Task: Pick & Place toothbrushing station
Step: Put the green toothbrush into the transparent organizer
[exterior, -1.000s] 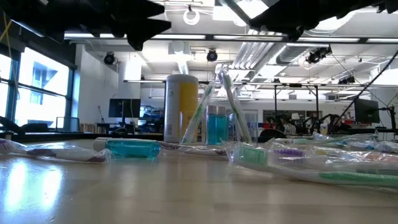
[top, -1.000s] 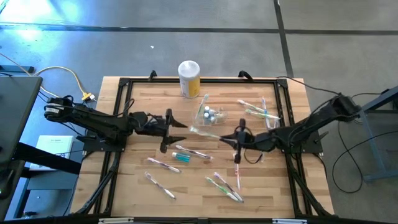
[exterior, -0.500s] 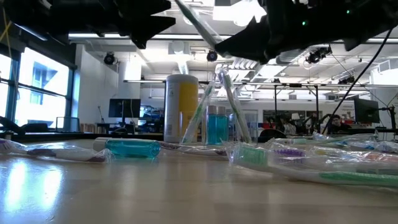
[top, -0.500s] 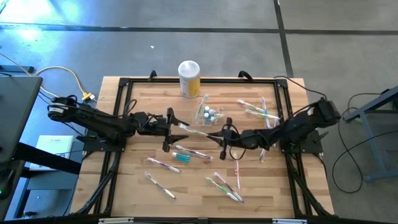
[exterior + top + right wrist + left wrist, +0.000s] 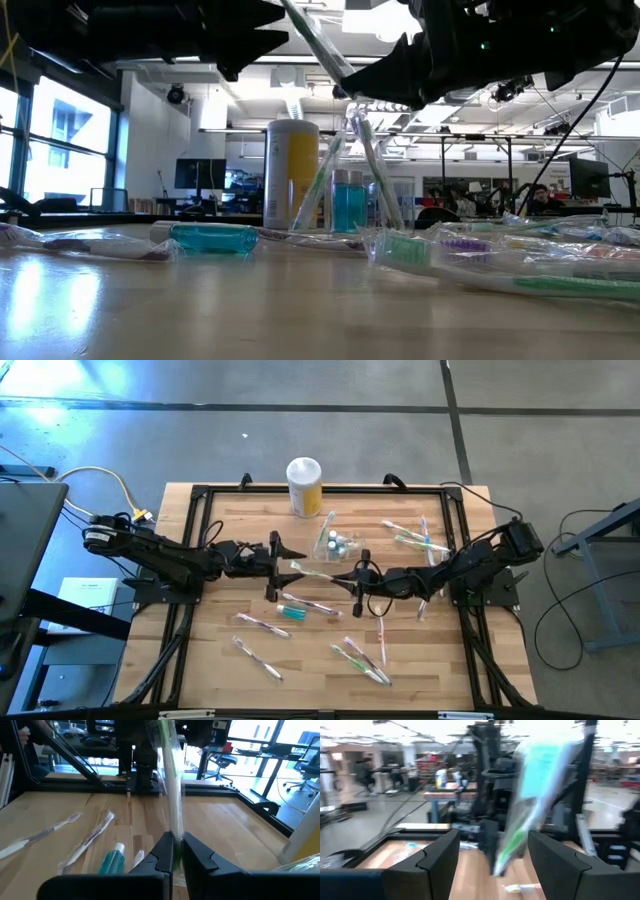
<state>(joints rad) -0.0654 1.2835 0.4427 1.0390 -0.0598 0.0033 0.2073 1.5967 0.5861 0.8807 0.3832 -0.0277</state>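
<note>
The toothbrushing station (image 5: 335,546) is a clear holder with brushes and small blue bottles; it stands on its base on the table mid-far, also in the low view (image 5: 345,205). My right gripper (image 5: 354,574) hangs just in front of it, shut on a wrapped green toothbrush (image 5: 312,569). That brush reaches left toward my left gripper (image 5: 286,565), which is open. In the left wrist view the brush's free end (image 5: 530,805) shows in the gap between the left fingers (image 5: 437,862), apart from both. My right gripper pinches one end of the wrapped toothbrush (image 5: 173,847) between its two fingers. The fingers come about level from the table's right and lie along the brush. The brush sticks out ahead of them, lifted clear of the table, slanting upward toward the left gripper (image 5: 318,45).
A yellow canister with a white lid (image 5: 304,486) stands at the far edge. Wrapped toothbrushes lie loose around the table (image 5: 305,603) (image 5: 258,657) (image 5: 362,660) (image 5: 415,540), with a teal tube (image 5: 292,614) near the middle. A dark frame (image 5: 200,495) borders the tabletop.
My right gripper has gone toward the table's left and down with the wrapped toothbrush. The brush's free end has come up to the open left gripper. The station has stayed where it was.
</note>
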